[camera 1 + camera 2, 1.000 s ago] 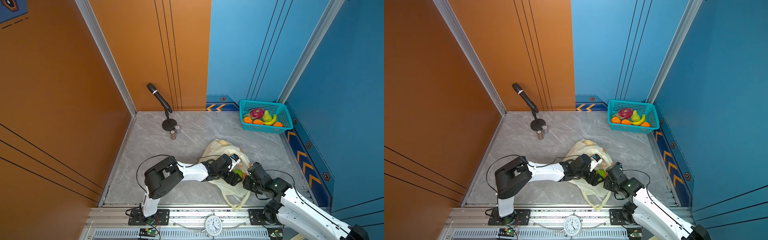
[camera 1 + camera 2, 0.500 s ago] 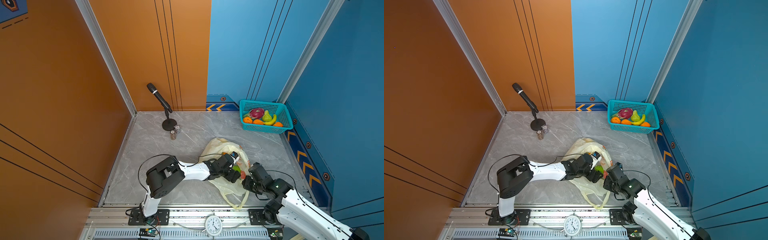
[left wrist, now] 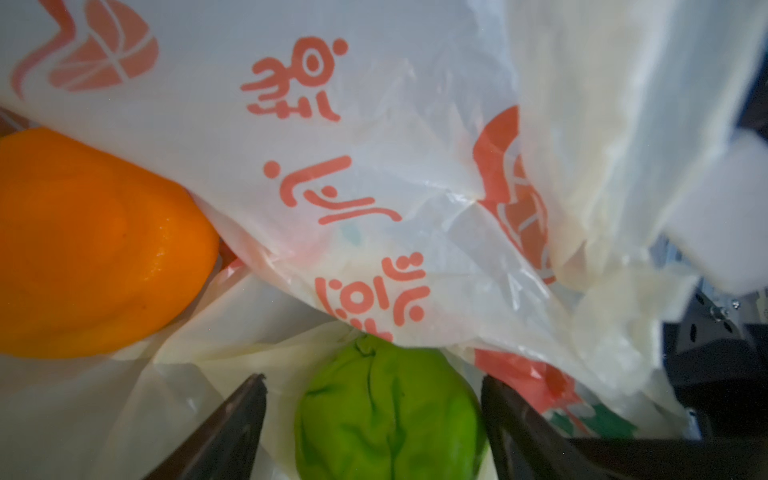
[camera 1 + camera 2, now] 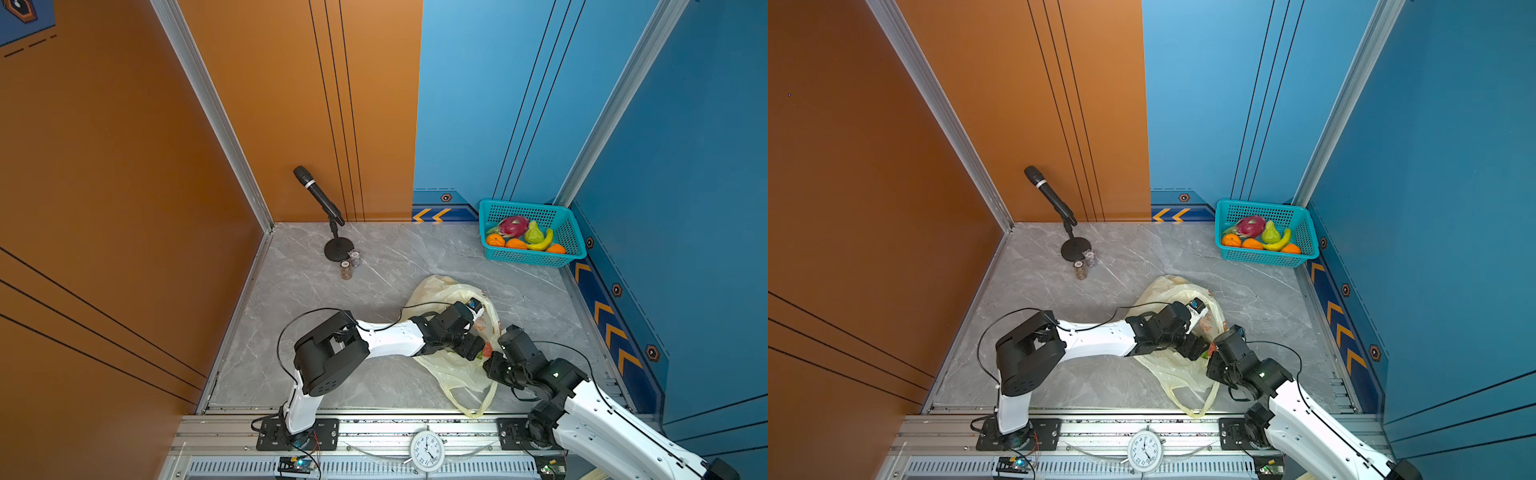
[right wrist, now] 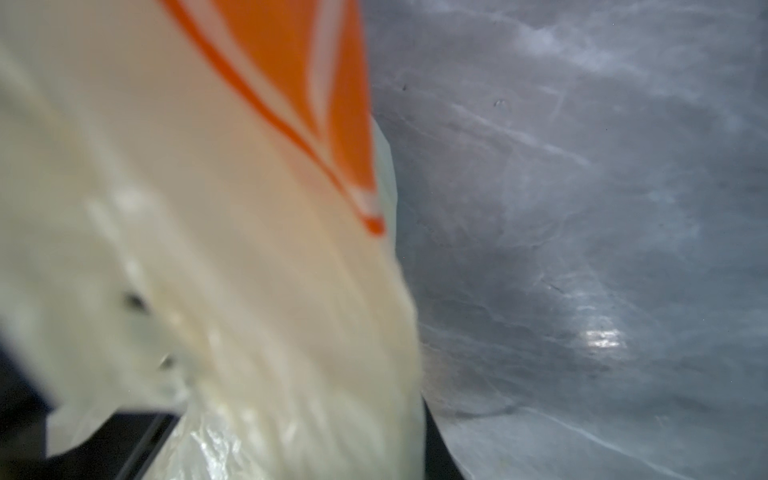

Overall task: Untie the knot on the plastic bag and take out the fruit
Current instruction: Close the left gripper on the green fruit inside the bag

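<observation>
Top views both show the plastic bag (image 4: 434,291) lying crumpled on the grey table (image 4: 316,299). The left claw (image 4: 478,352) reaches across the bag and pokes into it. The right claw (image 4: 490,366) sits just beside the left claw, at the bag's edge. One handle loop (image 4: 473,414) lies loose on the table, near the right claw, on the robot's side of it. A teal basket (image 4: 532,258) stands in the far corner, well away from both claws. It holds a pink dragon fruit (image 4: 514,226) and some other fruits.

Left wrist view looks inside the bag (image 3: 374,145). The left claw (image 3: 372,378) is spread wide. A green fruit (image 3: 386,419) sits right between its two dark fingers. One finger is right at the fruit's side, and the other has a small gap. An orange fruit (image 3: 83,241) lies farther out, off to one side of the claw, partly under the printed plastic.

Right wrist view is blurry. The right claw (image 5: 286,453) is pressed together on a bunch of the bag (image 5: 208,249) and pinches it. Bare table (image 5: 582,208) shows beside the claw.
</observation>
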`<state>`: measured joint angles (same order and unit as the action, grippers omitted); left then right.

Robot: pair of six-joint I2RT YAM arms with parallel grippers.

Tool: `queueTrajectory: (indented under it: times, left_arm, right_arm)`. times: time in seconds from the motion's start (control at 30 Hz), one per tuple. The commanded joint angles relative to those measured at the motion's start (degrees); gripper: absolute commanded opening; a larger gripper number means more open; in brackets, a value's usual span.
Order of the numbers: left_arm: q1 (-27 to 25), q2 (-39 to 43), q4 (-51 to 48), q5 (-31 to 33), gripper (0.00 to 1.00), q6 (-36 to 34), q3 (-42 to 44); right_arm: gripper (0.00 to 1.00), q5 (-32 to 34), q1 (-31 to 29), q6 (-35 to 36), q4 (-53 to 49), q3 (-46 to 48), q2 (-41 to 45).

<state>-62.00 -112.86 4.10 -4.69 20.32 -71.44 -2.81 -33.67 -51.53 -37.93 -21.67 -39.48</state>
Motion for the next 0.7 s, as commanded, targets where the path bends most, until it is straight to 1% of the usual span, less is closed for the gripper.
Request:
queueTrajectory:
  times: [0.0, 0.07, 0.2, 0.33, 0.4, 0.5, 0.6, 0.67]
  left_arm:
    - [-0.67, -1.76, -4.61, -1.17, 0.82, -2.21, -1.15]
    - [-0.55, -2.39, -5.65, -1.81, 0.8, -2.49, -2.05]
    - [-0.71, -2.9, -6.88, -6.52, 0.8, -5.81, -3.68]
    - [-0.53, -5.0, -10.13, -5.86, 0.79, -5.81, -6.21]
    - [-0.5, -5.61, -12.41, -4.83, 0.73, -5.87, -7.89]
    - [-0.47, -4.64, -12.01, -4.27, 0.62, -5.77, -7.69]
    - [-0.41, -2.75, -11.02, -4.36, 0.55, -5.3, -7.23]
    - [-0.4, -1.01, -9.87, -4.35, 0.52, -5.07, -6.46]
  right_arm:
    - [0.22, 0.19, 0.36, -0.47, -0.65, -0.27, -0.1]
    - [0.23, 0.38, 0.38, -0.45, -0.8, -0.3, 0.26]
    - [0.23, 0.9, 1.05, -0.53, -2.4, -0.57, 1.15]
    - [0.23, 0.47, 1.8, -0.77, -2.41, -0.54, 2.54]
    - [0.23, 0.37, 2.09, -0.77, -2.67, -0.49, 2.83]
    - [0.23, 0.22, 2.19, -0.79, -2.69, -0.34, 2.83]
    - [0.23, 0.21, 2.29, -0.82, -2.17, -0.3, 2.68]
    - [0.24, 0.17, 2.4, -0.8, -1.79, -0.26, 2.43]
